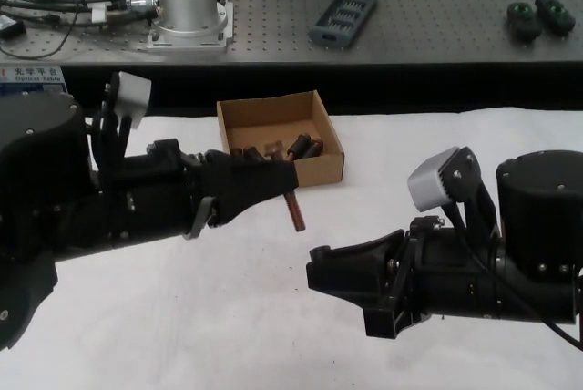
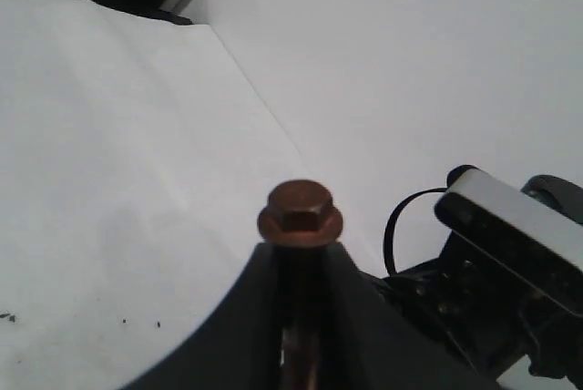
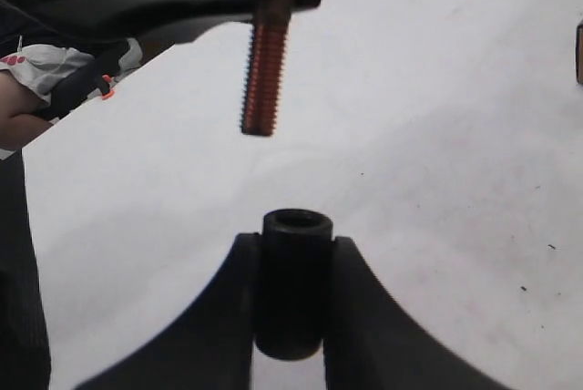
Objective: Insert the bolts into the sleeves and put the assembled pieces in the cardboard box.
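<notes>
On the white-covered bench (image 1: 228, 317), the cardboard box (image 1: 319, 169) already holds several dark and copper-coloured pieces (image 1: 273, 149). We take these for finished assemblies, so part of the job looks done. At least one pairing is left.

The left gripper (image 1: 290, 180) is clamped on a copper bolt (image 1: 295, 210) just under its hexagonal flange head (image 2: 300, 215), and the threaded shank hangs down clear of the fingers, just in front of the box. The right gripper (image 3: 293, 244) pinches a black sleeve (image 3: 291, 299) between its fingers, bore open toward the bolt.

The thread tip (image 3: 259, 126) is near that bore but apart from it, and we judge it slightly off line. Insertion and boxing remain.
</notes>
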`<state>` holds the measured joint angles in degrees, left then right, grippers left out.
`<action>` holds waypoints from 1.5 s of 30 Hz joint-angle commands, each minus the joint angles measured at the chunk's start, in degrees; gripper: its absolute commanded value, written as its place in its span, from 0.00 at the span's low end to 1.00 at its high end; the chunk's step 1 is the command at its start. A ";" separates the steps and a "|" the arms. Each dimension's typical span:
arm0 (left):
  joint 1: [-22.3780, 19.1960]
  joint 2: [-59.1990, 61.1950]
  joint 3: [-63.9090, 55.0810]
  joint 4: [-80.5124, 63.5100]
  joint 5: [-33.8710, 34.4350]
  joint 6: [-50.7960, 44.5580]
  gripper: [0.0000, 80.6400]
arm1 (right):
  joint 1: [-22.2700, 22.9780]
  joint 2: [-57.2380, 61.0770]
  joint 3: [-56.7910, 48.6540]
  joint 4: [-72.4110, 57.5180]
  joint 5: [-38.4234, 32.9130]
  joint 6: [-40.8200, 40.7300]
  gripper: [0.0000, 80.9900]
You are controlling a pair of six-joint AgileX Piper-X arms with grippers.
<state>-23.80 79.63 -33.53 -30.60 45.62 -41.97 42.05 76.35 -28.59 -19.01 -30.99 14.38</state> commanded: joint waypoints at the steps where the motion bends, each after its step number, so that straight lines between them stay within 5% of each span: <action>1: -0.16 -0.08 -0.81 -0.97 3.35 1.14 0.01 | -0.30 -0.01 -0.24 -1.65 -0.91 0.16 0.05; 45: -0.16 -0.08 -0.81 -0.70 3.10 3.39 0.01 | 0.13 -0.01 -0.36 -2.81 -3.53 1.25 0.05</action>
<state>-23.80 79.63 -33.53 -30.61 49.01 -39.45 42.05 76.35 -28.59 -20.37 -33.68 15.49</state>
